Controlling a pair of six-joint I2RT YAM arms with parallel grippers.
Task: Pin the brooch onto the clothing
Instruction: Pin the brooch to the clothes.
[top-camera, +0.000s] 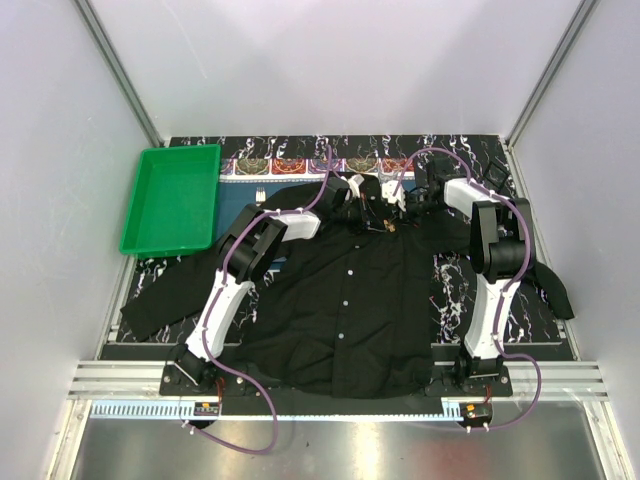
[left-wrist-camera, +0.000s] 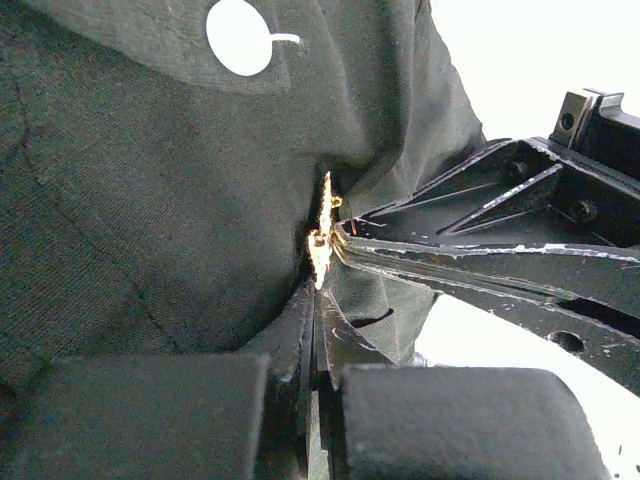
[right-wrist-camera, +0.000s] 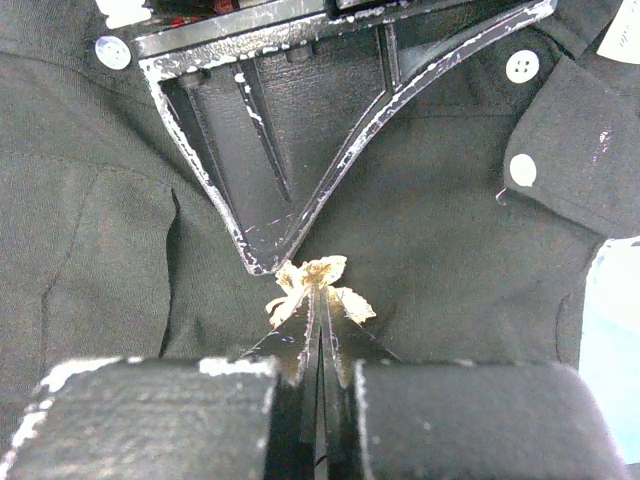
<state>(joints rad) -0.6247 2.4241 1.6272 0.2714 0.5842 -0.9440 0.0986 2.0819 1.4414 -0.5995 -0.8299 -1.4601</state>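
At the far left a green tray (top-camera: 170, 200) sits on the table (top-camera: 455, 290), near one sleeve of the black shirt (top-camera: 350, 300); the shirt lies front up over most of the table, and both arms partly hide its collar; a patterned mat (top-camera: 290, 165) shows only as a strip behind the collar; the left arm (top-camera: 235, 285) crosses the shirt's shoulder, and from above its tip is lost against the dark cloth; in the left wrist view the left jaws are pressed together, their tips reaching the lower end of the brooch (left-wrist-camera: 321, 245) where the cloth folds inward; whether they pinch the pin itself or only the cloth I cannot tell; the brooch sits on the upper chest just below the collar, near the white buttons (right-wrist-camera: 520, 67); from above it is barely a golden speck; seen edge-on from the left wrist it is a thin bright sliver; in the right wrist view it opens into a small pale-gold flower or leaf shape with ragged petals spread to either side, its centre covered by the fingertips; the right jaws are closed tight on it, meeting the left jaws tip to tip from the opposite side; the right arm (top-camera: 495, 280) stands at the shirt's right side, and the other sleeve runs out past it toward the table's edge.
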